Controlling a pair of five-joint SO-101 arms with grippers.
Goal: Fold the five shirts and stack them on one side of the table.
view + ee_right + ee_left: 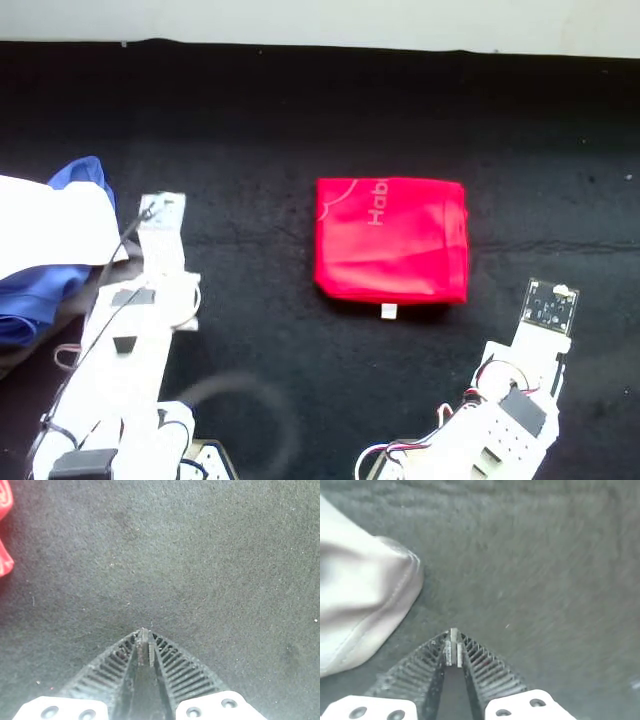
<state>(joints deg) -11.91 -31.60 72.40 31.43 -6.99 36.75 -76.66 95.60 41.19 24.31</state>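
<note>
"Locating the red shirt (pixel 392 240) is required first. Where is it found?" (Operator)

"It is found folded flat at the middle of the desk (pixel 300 120), well apart from both arms. Its outline is close to square, slightly longer from left to right, and its edges run parallel to the desk edges." (Technician)

"How are the tools reported?" (Operator)

"The left tool (pixel 453 647) is seen with its jaws pressed together on nothing. It is over bare desk, just beside a corner of the white shirt (pixel 360 605). The right tool (pixel 145 645) is likewise closed and empty, and a sliver of red is seen at the edge of its wrist view." (Technician)

"Which arm is judged better placed?" (Operator)

"The right tool is judged the nearer. The red shirt lies to its left and slightly farther out. From the left tool it lies to the right, across a wider stretch of bare desk. The white shirt is heaped on the blue shirt (pixel 40 290) at the left edge, next to the left arm." (Technician)

"What does the coming move turn on?" (Operator)

"If the heap is taken as the stack side, the red shirt must be carried leftward, so a grip along its right or near edge is advised. Whether the heaped shirts are folded cannot be told, though the blue one looks bunched." (Technician)
</note>
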